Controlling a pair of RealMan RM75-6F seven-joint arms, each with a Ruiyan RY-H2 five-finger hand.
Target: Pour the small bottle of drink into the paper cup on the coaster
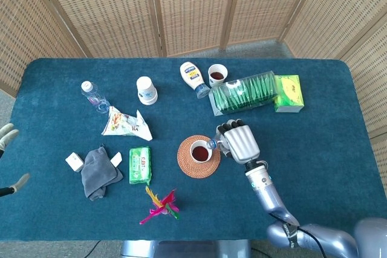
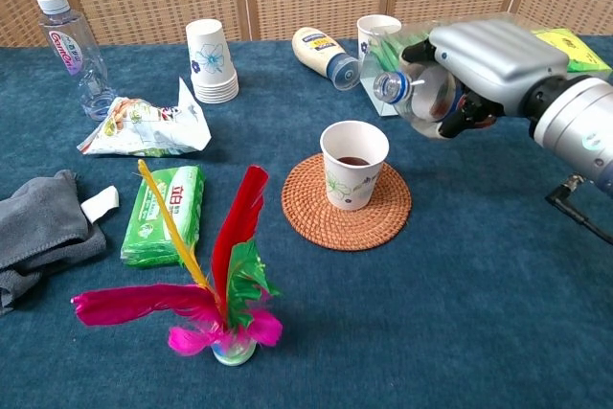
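1. The right hand (image 2: 484,64), silver and metal-backed, grips the small clear plastic bottle (image 2: 417,98), fingers wrapped around its body.
2. The bottle lies nearly level, its open neck pointing away from the hand toward the white paper cup (image 2: 353,165).
3. The cup stands below and beside the bottle's neck, on the round woven coaster (image 2: 346,204), with dark drink inside.
4. The left hand (image 1: 8,155) shows only at the head view's edge, fingers apart, holding nothing.
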